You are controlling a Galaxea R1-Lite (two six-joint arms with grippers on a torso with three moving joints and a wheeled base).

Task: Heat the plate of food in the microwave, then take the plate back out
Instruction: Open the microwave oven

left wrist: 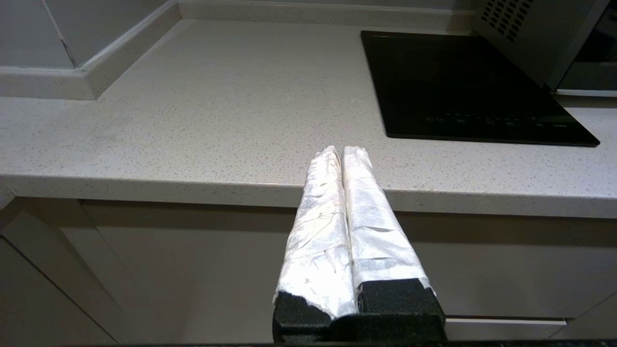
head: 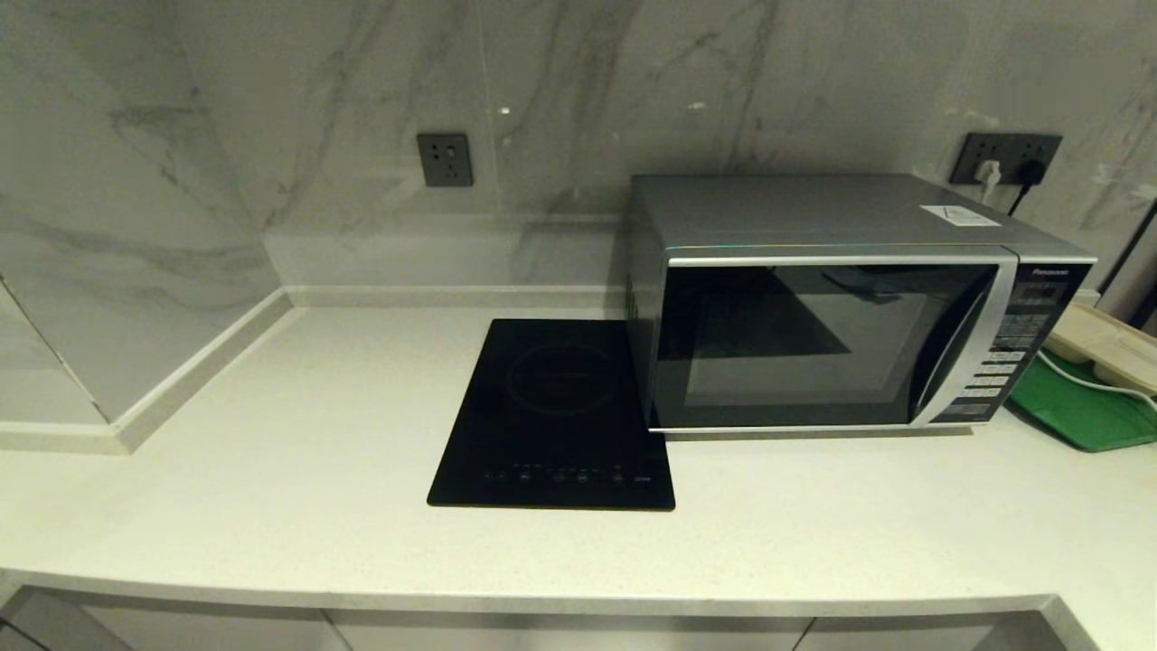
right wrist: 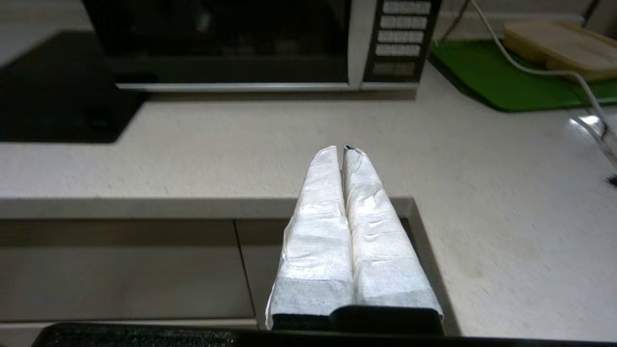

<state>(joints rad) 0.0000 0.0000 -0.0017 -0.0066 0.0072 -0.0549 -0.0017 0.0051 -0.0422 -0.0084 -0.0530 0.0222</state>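
The silver microwave point(head: 841, 307) stands at the back right of the counter with its dark glass door closed; its button panel point(right wrist: 400, 36) shows in the right wrist view too. The plate of food is out of view. My left gripper point(left wrist: 342, 150) is shut and empty, held by the counter's front edge, left of the cooktop. My right gripper point(right wrist: 341, 150) is shut and empty, over the front edge of the counter, a good way in front of the microwave's panel. Neither arm shows in the head view.
A flat black induction cooktop point(head: 556, 411) lies left of the microwave. A green tray point(head: 1080, 407) with a beige compartment tray point(head: 1107, 344) on it sits at the right, crossed by a white cable point(right wrist: 535, 67). Bare counter point(head: 271, 434) spreads to the left and front.
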